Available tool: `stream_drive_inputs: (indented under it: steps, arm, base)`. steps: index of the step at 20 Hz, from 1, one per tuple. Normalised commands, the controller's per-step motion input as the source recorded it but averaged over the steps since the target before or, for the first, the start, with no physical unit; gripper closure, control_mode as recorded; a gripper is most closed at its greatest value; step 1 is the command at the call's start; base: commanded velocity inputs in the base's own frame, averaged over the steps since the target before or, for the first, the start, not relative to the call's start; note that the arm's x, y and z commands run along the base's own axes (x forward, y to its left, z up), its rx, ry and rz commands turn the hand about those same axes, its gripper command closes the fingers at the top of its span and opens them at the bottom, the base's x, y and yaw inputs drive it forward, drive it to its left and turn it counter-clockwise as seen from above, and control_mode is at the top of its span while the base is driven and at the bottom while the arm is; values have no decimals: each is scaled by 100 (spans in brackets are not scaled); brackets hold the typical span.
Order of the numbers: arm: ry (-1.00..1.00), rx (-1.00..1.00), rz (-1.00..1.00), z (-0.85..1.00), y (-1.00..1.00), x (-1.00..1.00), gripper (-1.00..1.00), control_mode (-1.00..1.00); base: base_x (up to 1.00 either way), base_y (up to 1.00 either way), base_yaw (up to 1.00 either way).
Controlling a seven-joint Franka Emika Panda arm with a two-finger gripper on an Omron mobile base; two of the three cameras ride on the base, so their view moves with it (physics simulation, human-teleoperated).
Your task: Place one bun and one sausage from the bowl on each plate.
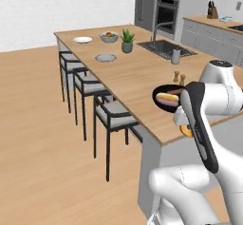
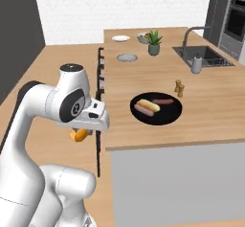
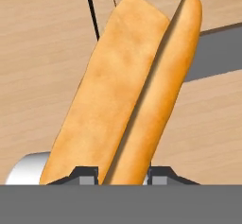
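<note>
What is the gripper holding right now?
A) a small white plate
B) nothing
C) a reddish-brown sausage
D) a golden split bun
D: in the hand view the golden split bun sits clamped in the gripper; the right base view shows it held beside the wooden island counter.

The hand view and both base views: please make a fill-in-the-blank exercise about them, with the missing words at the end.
1. The end effector is closed on a ____.
2. The black bowl on the counter holds one bun and two ____.
3. Both plates, the near one and the far one, are ____.
4. The potted plant stands between the fruit bowl and the ____.

Missing words: bun; sausages; empty; sink
</note>
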Motion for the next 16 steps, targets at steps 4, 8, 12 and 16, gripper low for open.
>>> stream_drive_inputs:
  steps: [4,8,12,16]
  arm:
    - [0,0,0,0,0,0,100,100]
    - [0,0,0,0,0,0,100,100]
    - [0,0,0,0,0,0,100,100]
    - [0,0,0,0,0,0,100,100]
  base:
    - [29,100,-43]
    - [67,100,-36]
    - [47,100,-39]
    - [13,100,-47]
